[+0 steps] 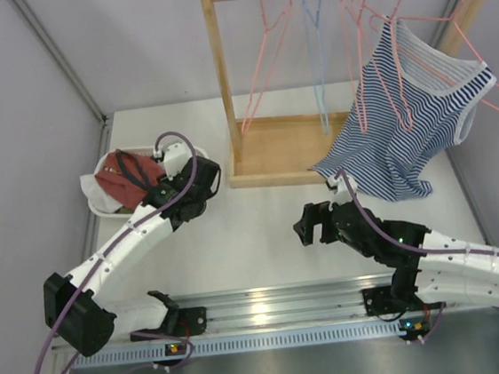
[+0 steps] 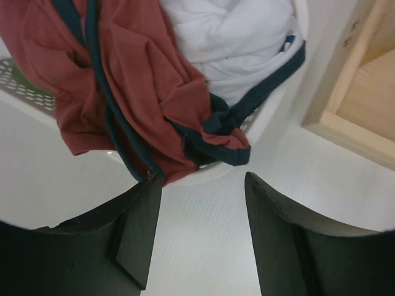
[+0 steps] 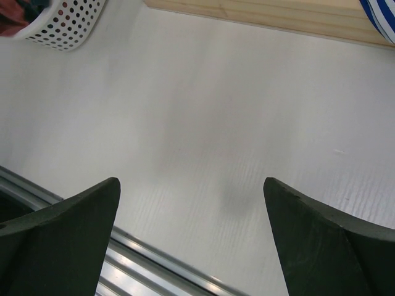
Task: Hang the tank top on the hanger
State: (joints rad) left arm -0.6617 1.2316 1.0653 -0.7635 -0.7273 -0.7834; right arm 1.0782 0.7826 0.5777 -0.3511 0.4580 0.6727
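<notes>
The rust-red tank top (image 1: 132, 177) with navy trim lies crumpled in a white basket (image 1: 99, 203) at the left, spilling over the near rim. It also shows in the left wrist view (image 2: 142, 80), next to a white cloth (image 2: 241, 37). My left gripper (image 1: 161, 180) is open just in front of the basket; in its own view (image 2: 200, 185) the left fingertip touches the shirt's hanging hem, with nothing between the jaws. An empty pink hanger (image 1: 263, 60) hangs at the rail's left end. My right gripper (image 1: 305, 226) is open and empty over the table (image 3: 191, 185).
A wooden rack (image 1: 217, 83) with a tray base (image 1: 281, 148) stands at the back. It holds a light blue hanger (image 1: 316, 55), more pink hangers (image 1: 368, 40) and a blue-and-white striped tank top (image 1: 404, 126). A metal rail (image 1: 271, 305) runs along the near edge.
</notes>
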